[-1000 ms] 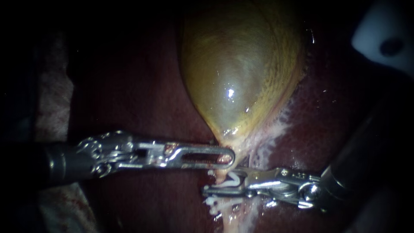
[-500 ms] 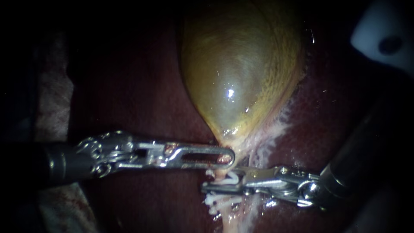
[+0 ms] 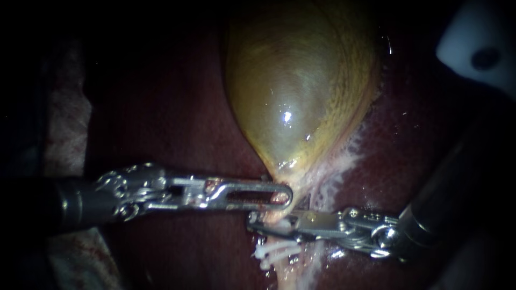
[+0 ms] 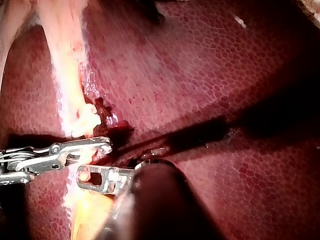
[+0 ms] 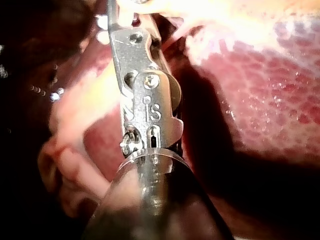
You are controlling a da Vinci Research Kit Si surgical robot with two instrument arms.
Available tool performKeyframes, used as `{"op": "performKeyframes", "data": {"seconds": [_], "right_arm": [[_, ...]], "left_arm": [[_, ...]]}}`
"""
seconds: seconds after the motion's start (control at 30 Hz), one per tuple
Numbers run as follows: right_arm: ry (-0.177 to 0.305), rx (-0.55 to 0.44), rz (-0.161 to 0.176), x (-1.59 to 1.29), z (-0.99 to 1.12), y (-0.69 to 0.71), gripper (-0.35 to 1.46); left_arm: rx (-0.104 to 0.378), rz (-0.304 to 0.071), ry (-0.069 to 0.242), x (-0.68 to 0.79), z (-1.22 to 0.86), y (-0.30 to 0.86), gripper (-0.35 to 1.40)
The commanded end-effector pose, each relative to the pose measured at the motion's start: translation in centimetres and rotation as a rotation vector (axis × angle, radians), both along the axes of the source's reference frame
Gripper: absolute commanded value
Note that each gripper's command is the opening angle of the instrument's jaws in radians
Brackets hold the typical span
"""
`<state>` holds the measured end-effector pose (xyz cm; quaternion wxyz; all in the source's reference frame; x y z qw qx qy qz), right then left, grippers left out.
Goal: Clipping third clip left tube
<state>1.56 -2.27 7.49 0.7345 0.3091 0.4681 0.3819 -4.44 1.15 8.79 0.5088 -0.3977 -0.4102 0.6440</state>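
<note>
Just below the neck of the yellow-green gallbladder (image 3: 293,102), the right instrument (image 3: 263,224) has its jaws closed across the pale, soft, slippery-looking tube (image 3: 284,273), likely easily torn and best gripped squarely just above the white clips (image 3: 271,252).

The glistening yellow-green gallbladder (image 3: 295,96) lies against the dark red liver (image 3: 177,123).

No readable label, brand, number or sign on the tissue in any view. Only lettering present: a small stamped mark (image 5: 151,111) on the metal head of the right instrument (image 3: 259,221), right wrist view; not transcribed.
</note>
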Motion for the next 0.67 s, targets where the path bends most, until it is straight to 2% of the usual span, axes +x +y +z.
{"op": "performKeyframes", "data": {"seconds": [0.03, 0.67], "right_arm": [[0.0, 0.0, 0.0, 0.0, 0.0, 0.0, -0.35], [0.0, 0.004, 0.002, 0.0, 0.03, -0.01, -0.35]], "left_arm": [[0.0, 0.0, 0.0, 0.0, 0.0, 0.0, -0.35], [0.0, 0.0, 0.0, 0.0, 0.0, 0.0, -0.35]]}}
